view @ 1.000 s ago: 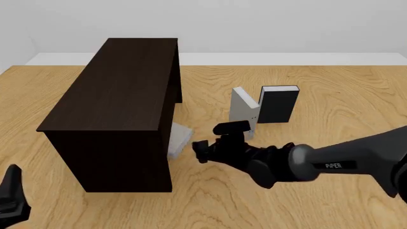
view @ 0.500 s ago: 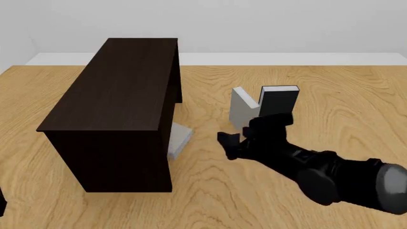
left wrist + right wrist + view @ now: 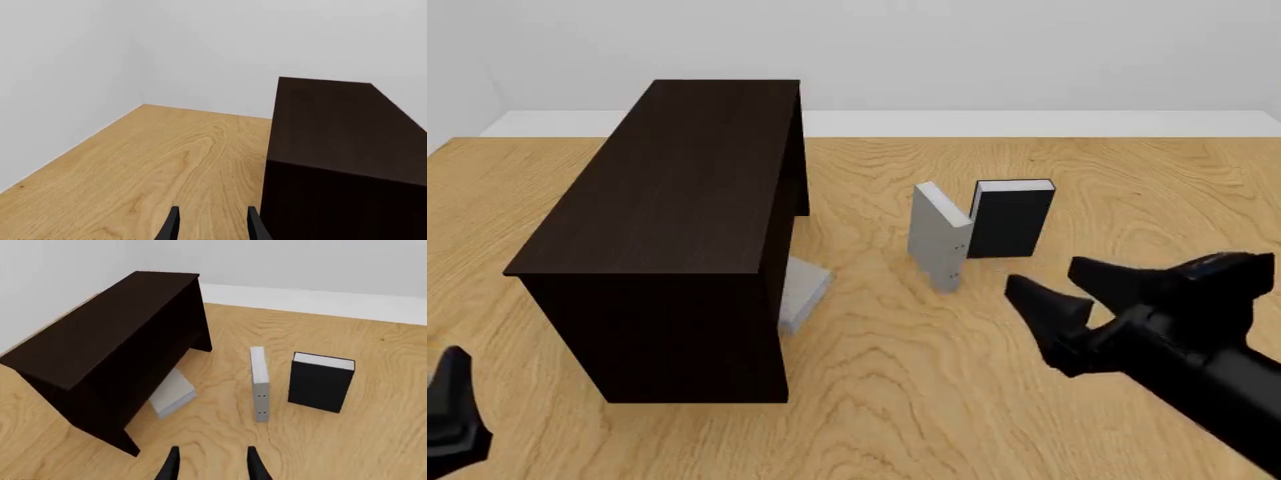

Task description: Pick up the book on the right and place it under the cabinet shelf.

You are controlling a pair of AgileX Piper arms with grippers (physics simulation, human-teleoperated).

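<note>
We judged the book (image 3: 807, 290) to be the grey one lying tilted at the mouth of the cabinet (image 3: 667, 180) recess, its far part under the dark top and its near corner out on the desk (image 3: 894, 400). The second grey book (image 3: 937, 240) stood upright well to the right, just beside the black book (image 3: 1012, 220). The right jaws hung spread and empty, near the desk's right side and apart from all three books. The left jaws, low at the cabinet's left end, were also spread and held nothing. The book looked thin, stiff and light, with smooth covers that might slip. If it needed seating deeper, we thought a pinch across its thickness at the exposed corner would serve, or a flat push on that edge.
</note>
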